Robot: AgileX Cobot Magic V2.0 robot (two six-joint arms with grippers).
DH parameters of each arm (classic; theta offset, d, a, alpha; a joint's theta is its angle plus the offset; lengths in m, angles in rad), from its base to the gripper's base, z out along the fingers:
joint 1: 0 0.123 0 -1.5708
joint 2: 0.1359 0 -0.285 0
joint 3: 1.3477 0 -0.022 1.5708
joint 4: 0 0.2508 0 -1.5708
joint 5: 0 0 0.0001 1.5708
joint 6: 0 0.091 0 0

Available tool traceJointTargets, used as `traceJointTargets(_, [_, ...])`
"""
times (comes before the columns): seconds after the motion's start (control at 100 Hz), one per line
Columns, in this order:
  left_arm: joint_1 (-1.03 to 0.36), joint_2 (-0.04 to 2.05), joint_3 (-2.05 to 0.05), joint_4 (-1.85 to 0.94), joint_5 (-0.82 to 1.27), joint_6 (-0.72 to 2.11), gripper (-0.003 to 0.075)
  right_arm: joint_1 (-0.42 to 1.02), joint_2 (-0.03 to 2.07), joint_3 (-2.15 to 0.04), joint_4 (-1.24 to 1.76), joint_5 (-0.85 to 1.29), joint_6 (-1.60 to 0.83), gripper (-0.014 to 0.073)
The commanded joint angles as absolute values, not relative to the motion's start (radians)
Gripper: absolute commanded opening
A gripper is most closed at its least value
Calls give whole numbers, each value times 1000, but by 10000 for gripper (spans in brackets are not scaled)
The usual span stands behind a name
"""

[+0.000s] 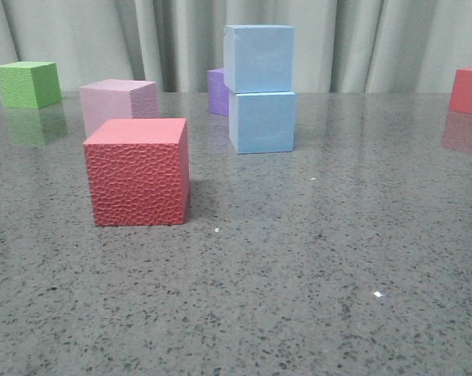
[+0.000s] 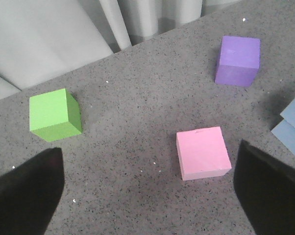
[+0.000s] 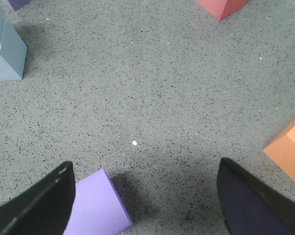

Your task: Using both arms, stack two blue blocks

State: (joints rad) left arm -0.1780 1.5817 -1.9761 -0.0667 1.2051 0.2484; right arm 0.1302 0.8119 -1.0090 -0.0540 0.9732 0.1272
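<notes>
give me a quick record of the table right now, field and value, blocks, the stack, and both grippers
stack: upper blue block rests on lower blue block, slightly offset to the left
behind stack: purple cube
front left: textured red cube, with pale pink cube behind it
far left: green cube
far right: second red cube
right wrist view only: orange cube
near right: lilac cube
left gripper: open, empty
right gripper: open, empty
surface: grey speckled table
</notes>
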Motion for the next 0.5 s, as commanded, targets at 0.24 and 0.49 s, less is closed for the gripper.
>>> traceJointTargets(0.24, [-174,1253,-1563,-63,931,203,638,130,807,-1032,-57,917,118,592])
traceJointTargets(0.49, [-174,1019,-1247,-60,852,179,617,130,807,-1032,-58,917,118,592])
